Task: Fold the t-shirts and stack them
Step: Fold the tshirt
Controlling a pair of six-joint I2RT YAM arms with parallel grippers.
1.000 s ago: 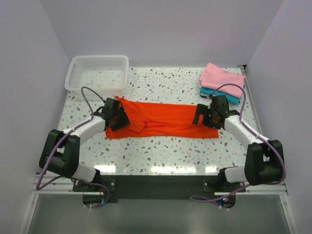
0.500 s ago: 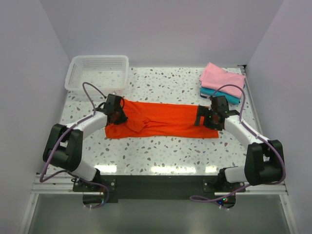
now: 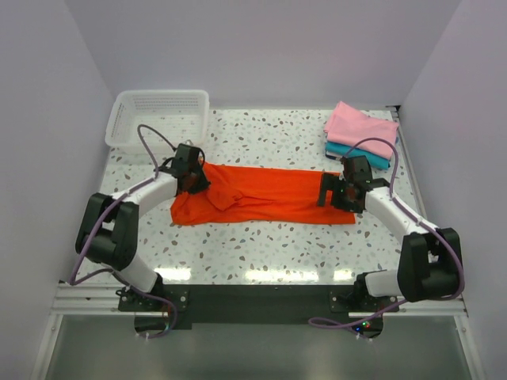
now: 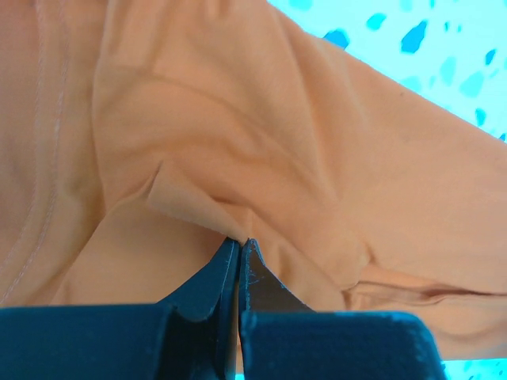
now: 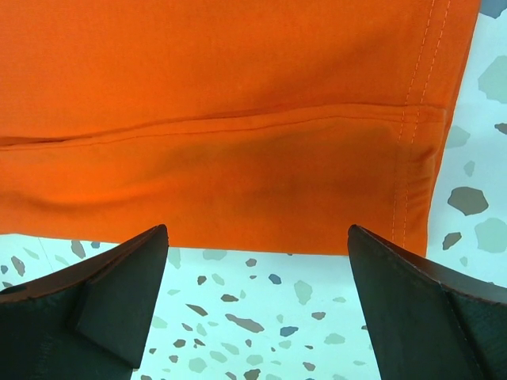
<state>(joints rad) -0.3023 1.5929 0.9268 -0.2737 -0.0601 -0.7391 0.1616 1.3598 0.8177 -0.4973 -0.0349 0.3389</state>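
Shirt (image 3: pixel 269 194), orange, pinched by left gripper (image 4: pixel 238 244); right gripper (image 5: pixel 255 234) agape at its edge.

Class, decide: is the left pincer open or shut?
Shut: on the left pincer the tips meet, pinching a ridge of the orange shirt.

Bright, even overhead light; white glare streaks the near edge of the worktop (image 3: pixel 261 237), and shadows are faint. The left wrist view is overexposed, the orange shirt (image 4: pixel 238 119) washed pale; the right wrist view is sharp.
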